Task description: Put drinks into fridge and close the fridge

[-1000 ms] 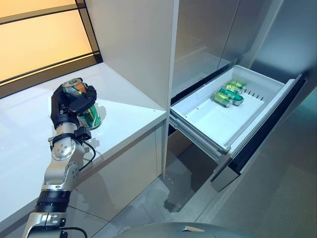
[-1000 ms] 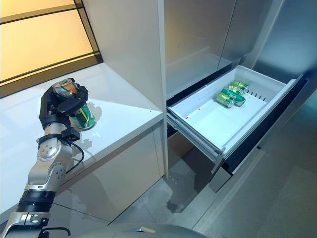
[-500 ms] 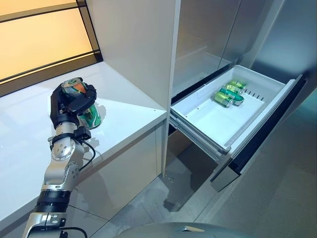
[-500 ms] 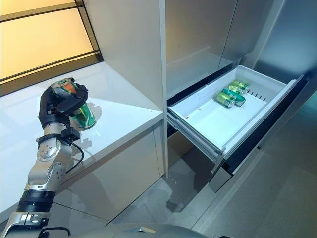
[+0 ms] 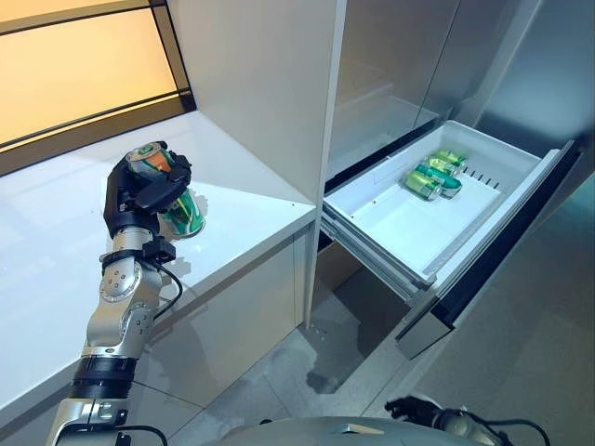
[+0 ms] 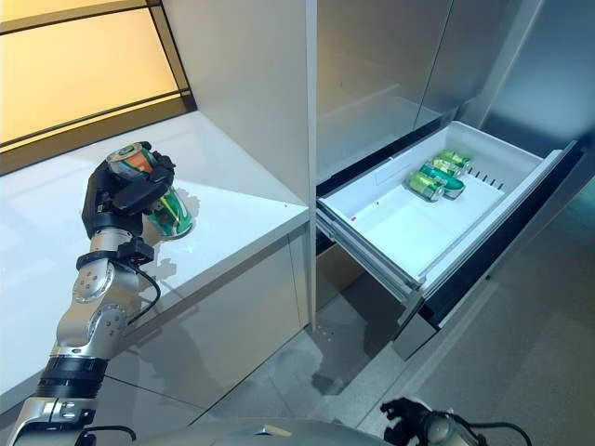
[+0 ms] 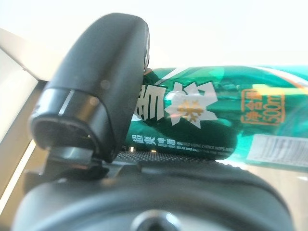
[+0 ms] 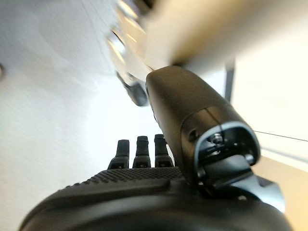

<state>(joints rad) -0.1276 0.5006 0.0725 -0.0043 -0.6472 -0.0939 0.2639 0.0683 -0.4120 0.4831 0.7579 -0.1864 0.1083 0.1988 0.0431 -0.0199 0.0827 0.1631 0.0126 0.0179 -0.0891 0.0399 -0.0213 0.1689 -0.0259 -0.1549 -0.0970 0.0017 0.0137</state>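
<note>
The job looks partly done: several green cans [image 5: 429, 176] already lie in the far corner of the open fridge drawer [image 5: 390, 228], at about 2 o'clock. The left hand [image 5: 139, 190], at 9 o'clock, is clamped round another green can [image 5: 182, 213], tilted just above the white tabletop [image 5: 56, 242]. The right hand [image 8: 159, 149] is moving fast with fingers straight. Left to do: carry this can over, then shut the drawer.
</note>
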